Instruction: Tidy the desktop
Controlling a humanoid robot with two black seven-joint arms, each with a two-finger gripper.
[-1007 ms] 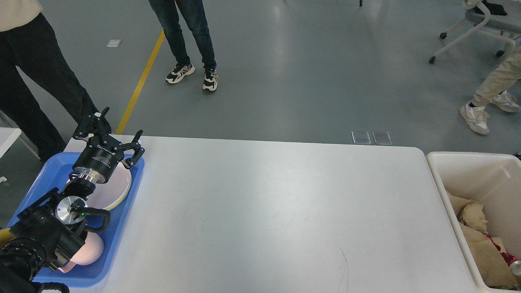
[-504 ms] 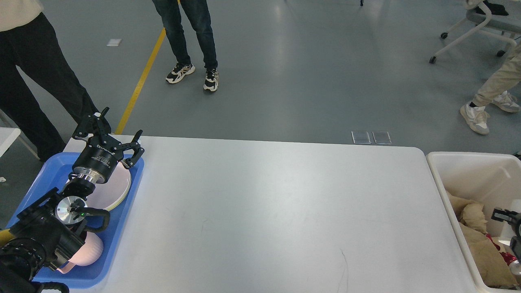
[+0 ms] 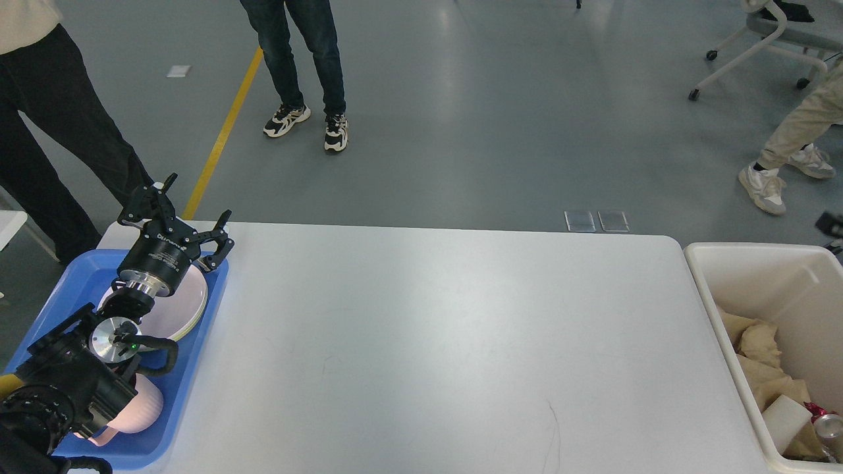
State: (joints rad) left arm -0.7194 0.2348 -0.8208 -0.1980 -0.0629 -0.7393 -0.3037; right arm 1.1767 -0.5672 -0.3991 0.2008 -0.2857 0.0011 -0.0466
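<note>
The desktop (image 3: 428, 329) is a large white tabletop with rounded corners, and its surface is bare. My left gripper (image 3: 188, 214) is open and empty, raised over the far end of a blue tray (image 3: 205, 316) at the table's left edge. It hovers above a stack of pale pink plates (image 3: 190, 304) in that tray. A small dark part (image 3: 831, 225) at the right edge, above the bin, may be my right gripper; its fingers cannot be made out.
A pink cup (image 3: 143, 413) lies in the tray's near end, partly hidden by my left arm. A cream bin (image 3: 714, 263) stands at the table's right end with crumpled brown paper, a white cup (image 3: 784, 415) and a can (image 3: 826, 426). People stand beyond the table.
The right gripper, over the bin half a second ago, has left that spot. A white cup now lies in the bin. The left gripper has not moved. The view shifted slightly.
</note>
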